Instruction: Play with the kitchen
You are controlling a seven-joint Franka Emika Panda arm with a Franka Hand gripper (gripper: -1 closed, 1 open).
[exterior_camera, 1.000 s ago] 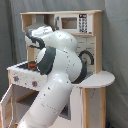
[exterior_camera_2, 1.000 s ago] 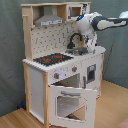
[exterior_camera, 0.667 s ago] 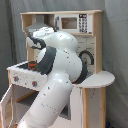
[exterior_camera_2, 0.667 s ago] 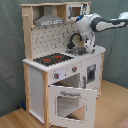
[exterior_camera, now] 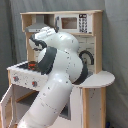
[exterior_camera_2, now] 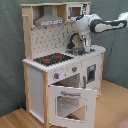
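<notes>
The kitchen (exterior_camera_2: 60, 75) is a tall toy of light wood and white panels, seen in both exterior views. It has a red-ringed black stovetop (exterior_camera_2: 52, 59), a grey hood (exterior_camera_2: 50, 20) and a black faucet (exterior_camera_2: 75, 38) over the sink (exterior_camera_2: 76, 51). Its windowed oven door (exterior_camera_2: 70, 101) hangs open, tilted forward. My white arm (exterior_camera_2: 102, 24) reaches in from the second exterior view's right. The gripper (exterior_camera_2: 82, 46) points down over the sink, beside the faucet. In the first exterior view the arm (exterior_camera: 60, 75) fills the foreground and hides the sink; the stovetop (exterior_camera: 29, 65) shows at left.
A rounded side counter (exterior_camera: 100, 78) juts out at the kitchen's sink end. A microwave panel (exterior_camera: 75, 23) sits on the upper shelf. The open oven door (exterior_camera: 7, 106) sticks out low in front. Grey curtain (exterior_camera_2: 10, 45) hangs behind, above a wooden floor (exterior_camera_2: 107, 112).
The wrist has shifted slightly toward the second exterior view's left and a little lower over the sink. The kitchen and its oven door have not moved.
</notes>
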